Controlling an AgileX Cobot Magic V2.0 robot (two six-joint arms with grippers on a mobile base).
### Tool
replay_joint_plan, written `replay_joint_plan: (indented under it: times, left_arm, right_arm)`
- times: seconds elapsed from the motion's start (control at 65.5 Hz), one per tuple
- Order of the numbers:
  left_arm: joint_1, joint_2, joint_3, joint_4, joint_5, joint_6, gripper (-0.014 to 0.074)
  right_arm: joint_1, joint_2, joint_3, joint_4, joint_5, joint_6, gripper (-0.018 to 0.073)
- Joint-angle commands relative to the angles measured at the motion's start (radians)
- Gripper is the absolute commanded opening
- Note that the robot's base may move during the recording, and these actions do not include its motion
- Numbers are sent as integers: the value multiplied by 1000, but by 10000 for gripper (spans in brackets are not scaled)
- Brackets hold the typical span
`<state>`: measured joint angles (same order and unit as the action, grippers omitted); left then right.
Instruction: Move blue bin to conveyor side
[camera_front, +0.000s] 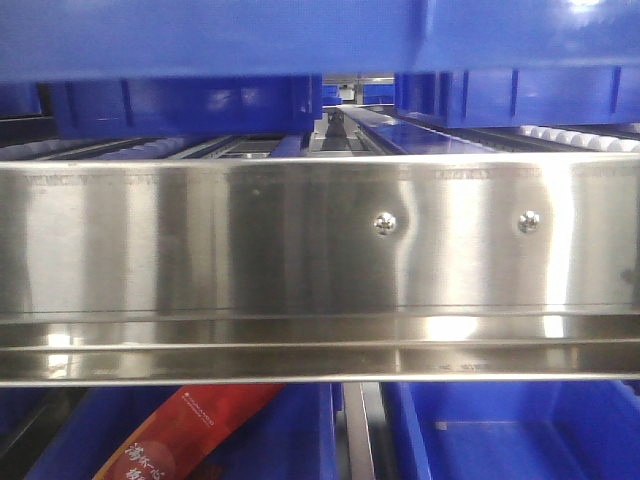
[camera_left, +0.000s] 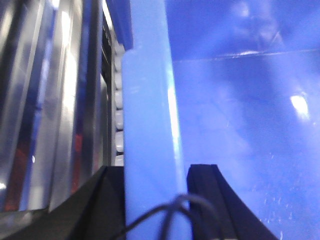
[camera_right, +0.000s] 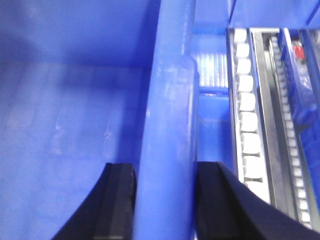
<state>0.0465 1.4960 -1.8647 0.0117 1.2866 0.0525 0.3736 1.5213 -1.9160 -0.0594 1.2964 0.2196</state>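
Currently: L pincer (camera_left: 157, 167) and R pincer (camera_right: 165, 165) each clamped astride opposite side walls of blue bin (camera_front: 200, 35), evidently for a balanced two-arm lift. Bin is just above front rail of steel rack (camera_front: 300, 240); conveyor rollers in view.

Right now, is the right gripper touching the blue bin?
Touching. The right wrist view shows the right gripper with both jaws flush against the bin wall, no gap.

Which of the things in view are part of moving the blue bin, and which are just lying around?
For the job:
blue bin
left gripper, clamped on a bin wall
right gripper, clamped on a bin wall

Just there:
steel rack
rollers
lower bins
red packet in one lower bin
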Motion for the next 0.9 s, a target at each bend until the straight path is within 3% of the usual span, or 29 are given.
replay_joint_plan:
  times: [0.0, 0.351, 0.488, 0.885]
  left_arm:
    - [-1, -59, -13, -1, -65, 0, -20]
    - [-1, -134, -13, -12, -65, -4, -20]
    - [-1, -158, -7, -59, -65, -3, -20]
    - [-1, -299, 212, -76, -65, -3, -20]
  right_arm:
    - [-1, -54, -16, -14, -75, -8, -79]
    - [-1, -146, -16, -14, -75, -8, -79]
    - [-1, -184, -12, -14, -75, -8, -79]
    - [-1, -363, 257, 1, -75, -8, -79]
